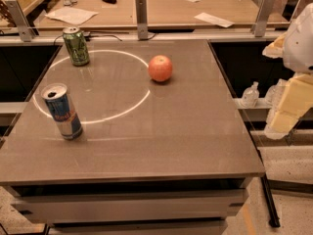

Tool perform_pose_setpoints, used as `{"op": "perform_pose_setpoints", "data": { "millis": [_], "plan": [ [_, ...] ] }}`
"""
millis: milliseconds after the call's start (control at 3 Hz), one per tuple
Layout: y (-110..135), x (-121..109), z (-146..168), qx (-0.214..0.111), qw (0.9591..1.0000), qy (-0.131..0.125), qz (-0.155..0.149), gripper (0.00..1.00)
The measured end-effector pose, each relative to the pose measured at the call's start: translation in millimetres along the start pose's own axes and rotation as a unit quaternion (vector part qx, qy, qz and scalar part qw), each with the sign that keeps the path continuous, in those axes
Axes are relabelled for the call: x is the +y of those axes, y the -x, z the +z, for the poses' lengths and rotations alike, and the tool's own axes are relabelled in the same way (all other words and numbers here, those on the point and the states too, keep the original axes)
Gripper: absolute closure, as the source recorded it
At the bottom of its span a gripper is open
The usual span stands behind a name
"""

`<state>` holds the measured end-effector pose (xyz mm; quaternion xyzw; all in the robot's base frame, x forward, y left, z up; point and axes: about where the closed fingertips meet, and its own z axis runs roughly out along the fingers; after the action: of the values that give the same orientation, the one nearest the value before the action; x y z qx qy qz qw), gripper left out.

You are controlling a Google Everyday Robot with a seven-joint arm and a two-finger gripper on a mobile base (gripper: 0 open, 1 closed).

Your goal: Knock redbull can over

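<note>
The redbull can (61, 111), slim with blue and silver panels, stands upright near the left edge of the brown table (161, 141), its top open. My gripper (289, 94), white with pale yellow parts, hangs off the table's right side, above the floor and far from the can. It holds nothing that I can see.
A green can (76, 45) stands upright at the table's far left. A red-orange apple (160, 68) sits in the far middle. A bright ring of light lies on the tabletop between them. A second table with papers (73, 14) stands behind a rail with metal posts (142, 17).
</note>
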<state>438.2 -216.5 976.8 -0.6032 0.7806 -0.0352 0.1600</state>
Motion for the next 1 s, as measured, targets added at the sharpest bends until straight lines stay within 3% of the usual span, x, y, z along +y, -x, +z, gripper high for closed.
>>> {"op": "perform_pose_setpoints", "data": {
  "millis": [333,667,1000],
  "plan": [
    [0.0,0.0,0.0,0.000,1.0000,0.000,0.000,0.00],
    [-1.6,0.9,-1.0,-0.037,0.9988,0.008,0.031,0.00],
    [-21.1,2.1,11.1,-0.127,0.9870,0.007,0.099,0.00]
  ]
}}
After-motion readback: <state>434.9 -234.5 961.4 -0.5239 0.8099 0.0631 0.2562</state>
